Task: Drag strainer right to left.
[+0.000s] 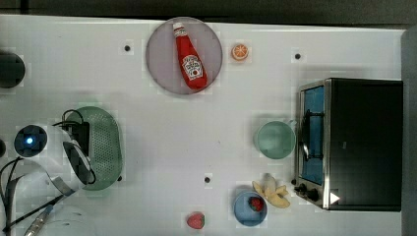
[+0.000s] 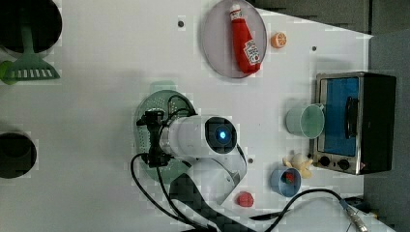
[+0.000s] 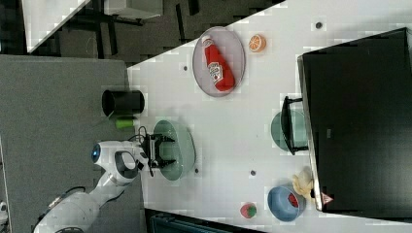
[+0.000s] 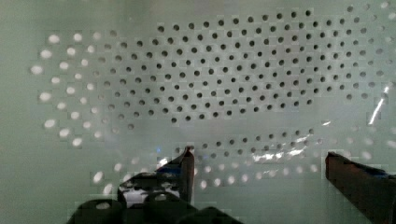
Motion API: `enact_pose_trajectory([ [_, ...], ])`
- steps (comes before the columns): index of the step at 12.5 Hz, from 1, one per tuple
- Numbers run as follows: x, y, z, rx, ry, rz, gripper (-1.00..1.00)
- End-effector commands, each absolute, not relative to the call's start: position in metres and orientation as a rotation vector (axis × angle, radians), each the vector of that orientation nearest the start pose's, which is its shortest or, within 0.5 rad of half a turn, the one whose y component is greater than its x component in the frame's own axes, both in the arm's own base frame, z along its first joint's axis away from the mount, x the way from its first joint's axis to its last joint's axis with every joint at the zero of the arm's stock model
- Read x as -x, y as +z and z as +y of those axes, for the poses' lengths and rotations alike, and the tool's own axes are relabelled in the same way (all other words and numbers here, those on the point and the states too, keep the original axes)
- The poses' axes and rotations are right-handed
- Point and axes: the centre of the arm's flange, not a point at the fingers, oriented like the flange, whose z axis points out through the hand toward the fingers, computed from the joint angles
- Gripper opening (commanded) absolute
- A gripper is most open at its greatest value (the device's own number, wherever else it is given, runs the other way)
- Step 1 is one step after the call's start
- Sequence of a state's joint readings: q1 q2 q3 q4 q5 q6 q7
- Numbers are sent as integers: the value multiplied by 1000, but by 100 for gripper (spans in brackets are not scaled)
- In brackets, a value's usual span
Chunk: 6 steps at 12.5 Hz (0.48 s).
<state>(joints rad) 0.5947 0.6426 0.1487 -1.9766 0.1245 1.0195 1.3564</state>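
Note:
The strainer (image 1: 105, 142), a pale mint-green oval colander dotted with small holes, lies on the white table at the top view's left. It also appears in the left view (image 2: 147, 104) and the right view (image 3: 180, 145). My gripper (image 1: 83, 150) hangs over its inside, open, fingers spread along the oval's length. The left view (image 2: 153, 137) and right view (image 3: 165, 151) show the same stance. In the wrist view the perforated wall (image 4: 233, 84) is close behind my gripper (image 4: 259, 158), with only that wall showing between the two black fingertips (image 4: 187, 163).
A ketchup bottle (image 1: 189, 56) lies on a grey plate (image 1: 160, 54), an orange half (image 1: 240, 51) beside it. A mint cup (image 1: 274, 139) stands before the toaster oven (image 1: 354, 142). Blue bowl (image 1: 244, 212), banana (image 1: 271, 191), strawberry (image 1: 195, 221); black cup (image 1: 10, 70) at the top view's far left.

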Motion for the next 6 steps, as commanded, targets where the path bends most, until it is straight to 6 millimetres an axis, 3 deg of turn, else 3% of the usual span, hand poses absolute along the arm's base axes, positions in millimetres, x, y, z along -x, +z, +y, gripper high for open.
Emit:
enact_pose_trajectory([
  [1, -471, 220, 396, 2292, 211, 2135, 100],
  [4, -485, 315, 358, 2437, 200, 2028, 100],
  [6, -493, 387, 313, 2535, 195, 1894, 100],
])
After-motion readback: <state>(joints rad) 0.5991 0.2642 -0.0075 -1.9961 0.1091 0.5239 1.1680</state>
